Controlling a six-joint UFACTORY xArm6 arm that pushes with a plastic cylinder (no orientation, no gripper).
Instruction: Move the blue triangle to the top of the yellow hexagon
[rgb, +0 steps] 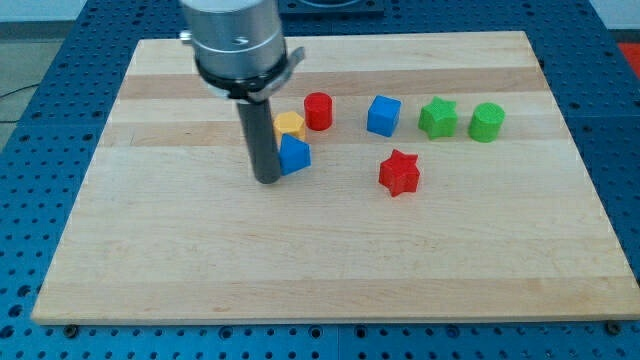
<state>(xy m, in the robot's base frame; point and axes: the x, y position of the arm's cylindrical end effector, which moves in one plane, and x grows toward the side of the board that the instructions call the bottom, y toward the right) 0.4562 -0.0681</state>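
Pale wooden board (330, 260) (smooth, visible grain); blocks look matt plastic, like the blue triangle (295, 155).

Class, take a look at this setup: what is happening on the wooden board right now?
A robot arm's dark rod is pushing small blocks on a wooden board. My tip sits against the view's left side of the blue triangle block, which lies just below the yellow hexagon block. A red cylinder stands right of the hexagon.
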